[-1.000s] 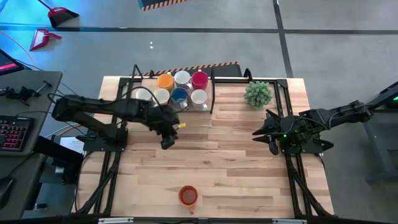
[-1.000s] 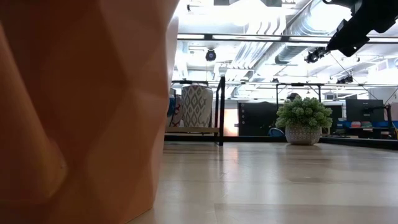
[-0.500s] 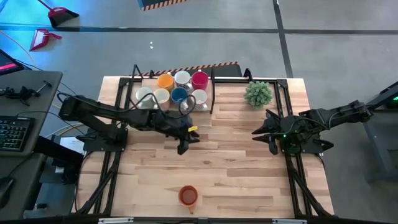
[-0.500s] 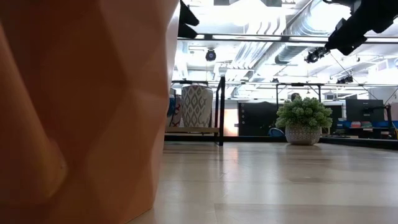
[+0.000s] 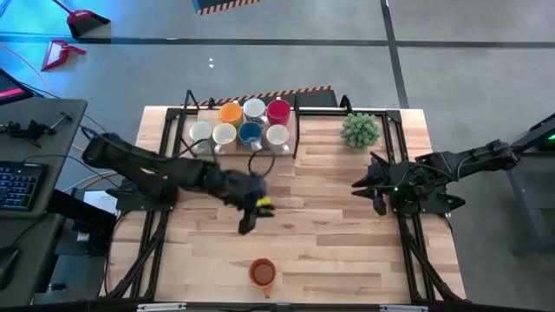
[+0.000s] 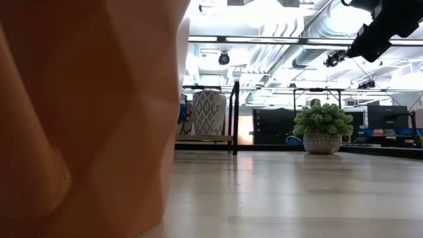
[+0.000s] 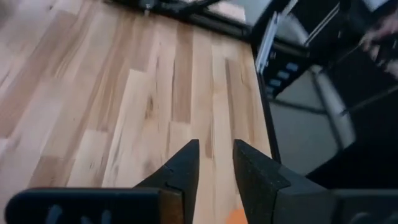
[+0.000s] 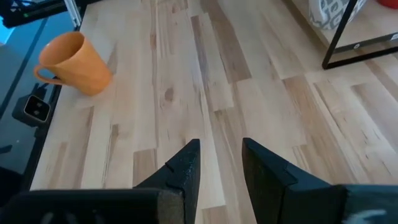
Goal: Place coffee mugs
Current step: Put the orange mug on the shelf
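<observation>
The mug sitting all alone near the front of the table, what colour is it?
Orange. The lone mug shows best in the right wrist view.

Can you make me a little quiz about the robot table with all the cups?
1. True or false: the orange mug stands alone near the table's front edge, apart from the others.
2. How many mugs sit in the cluster at the back of the table? A) four B) seven C) ten
3. Fill in: beside the rack, at the back, stands a small green ____.

Key:
1. True. It is far from the cluster, and the left gripper hangs over bare wood between them, holding nothing. The right gripper waits at the right side.
2. B, seven.
3. Plant.
</observation>
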You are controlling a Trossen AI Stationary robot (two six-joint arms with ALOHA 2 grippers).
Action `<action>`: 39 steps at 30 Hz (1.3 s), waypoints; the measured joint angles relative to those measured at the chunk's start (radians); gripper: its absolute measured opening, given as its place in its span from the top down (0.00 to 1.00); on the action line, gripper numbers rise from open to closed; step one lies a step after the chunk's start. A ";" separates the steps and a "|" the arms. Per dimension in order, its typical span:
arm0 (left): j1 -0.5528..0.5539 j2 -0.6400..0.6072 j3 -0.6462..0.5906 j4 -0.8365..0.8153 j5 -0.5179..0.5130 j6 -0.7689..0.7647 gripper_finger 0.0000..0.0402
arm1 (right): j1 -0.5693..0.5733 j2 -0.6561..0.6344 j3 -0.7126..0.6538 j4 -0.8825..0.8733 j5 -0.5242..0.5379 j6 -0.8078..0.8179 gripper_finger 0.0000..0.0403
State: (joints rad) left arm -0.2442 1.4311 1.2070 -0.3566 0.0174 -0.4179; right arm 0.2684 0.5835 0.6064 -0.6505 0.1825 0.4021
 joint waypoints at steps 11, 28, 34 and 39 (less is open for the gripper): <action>-0.217 0.020 0.076 -0.289 -0.140 -0.320 0.79 | 0.000 0.000 0.000 -0.037 -0.034 0.002 0.76; -0.263 0.282 0.076 -0.185 0.069 -0.539 0.71 | 0.000 0.000 0.000 -0.099 -0.059 0.070 0.76; -0.267 0.317 0.075 -0.197 0.068 -0.577 0.71 | 0.000 0.000 0.000 -0.142 -0.068 0.070 0.76; -0.273 0.341 0.075 -0.190 0.075 -0.609 0.71 | 0.000 0.000 0.000 -0.160 -0.075 0.070 0.76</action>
State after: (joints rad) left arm -0.5176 1.7723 1.2823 -0.5462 0.0928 -1.0265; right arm 0.2684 0.5831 0.6064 -0.8107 0.1078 0.4717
